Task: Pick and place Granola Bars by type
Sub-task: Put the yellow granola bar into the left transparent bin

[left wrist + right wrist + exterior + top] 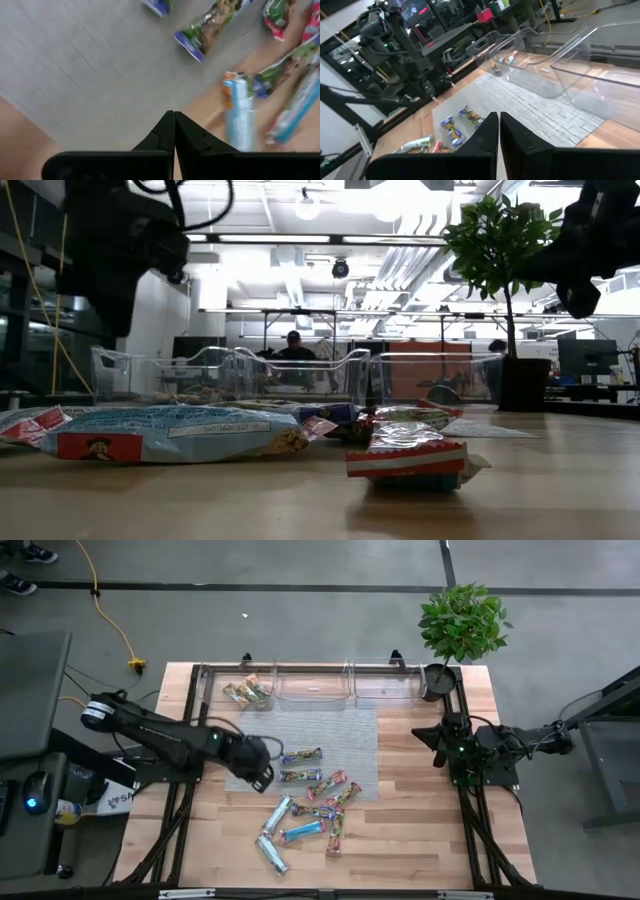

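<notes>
High view: my left gripper [262, 776], fingers pressed together and empty, hangs at the grey mat's [300, 725] left edge, just beside the Granola Bars [312, 810] heaped on mat and table [420, 830]. My right gripper [437, 743] waits by the right rim, also pinched together, empty. Some bars lie in the left bin [240, 688].

Low view: wrapper print too blurred to read; bins partly hidden behind bars.

Left wrist view: bars smeared, several cut off.

Right wrist view: far bars small.

Potted plant [462, 622], grey mat [330, 735]
</notes>
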`<state>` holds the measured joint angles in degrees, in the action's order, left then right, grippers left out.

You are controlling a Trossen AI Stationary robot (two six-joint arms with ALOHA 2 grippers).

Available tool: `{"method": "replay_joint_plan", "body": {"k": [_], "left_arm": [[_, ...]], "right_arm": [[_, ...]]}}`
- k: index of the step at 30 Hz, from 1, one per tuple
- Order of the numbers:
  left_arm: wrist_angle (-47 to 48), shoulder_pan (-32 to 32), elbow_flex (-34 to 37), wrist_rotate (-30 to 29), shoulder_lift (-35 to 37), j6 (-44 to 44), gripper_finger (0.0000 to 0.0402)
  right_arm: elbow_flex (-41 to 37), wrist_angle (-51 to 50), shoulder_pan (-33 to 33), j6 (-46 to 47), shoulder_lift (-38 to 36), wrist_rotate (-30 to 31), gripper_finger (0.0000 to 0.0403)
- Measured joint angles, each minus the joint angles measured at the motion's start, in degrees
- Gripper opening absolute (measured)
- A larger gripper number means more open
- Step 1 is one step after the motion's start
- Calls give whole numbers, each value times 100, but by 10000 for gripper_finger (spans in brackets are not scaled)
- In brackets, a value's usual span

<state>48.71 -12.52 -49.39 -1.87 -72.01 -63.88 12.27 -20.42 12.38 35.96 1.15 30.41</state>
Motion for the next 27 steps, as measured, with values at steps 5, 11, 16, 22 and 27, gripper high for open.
{"method": "replay_joint_plan", "body": {"k": [5, 11, 16, 22, 27], "left_arm": [[-616, -710, -2, 16, -450, -1692, 1], [-1699, -1128, -4, 32, -1055, -2404, 1], [-2403, -1156, -7, 178, -1449, -2007, 1], [-2569, -1151, -173, 362, -1554, -1067, 23], [-2449, -1146, -262, 212, -1554, -1128, 88]], "right_arm": [[0, 14, 1, -130, 0, -286, 0], [0, 36, 0, -202, 2, -455, 0], [0, 83, 0, -327, 32, -538, 0], [0, 54, 0, -332, 60, -811, 0], [0, 59, 0, -338, 72, -930, 0]]}}
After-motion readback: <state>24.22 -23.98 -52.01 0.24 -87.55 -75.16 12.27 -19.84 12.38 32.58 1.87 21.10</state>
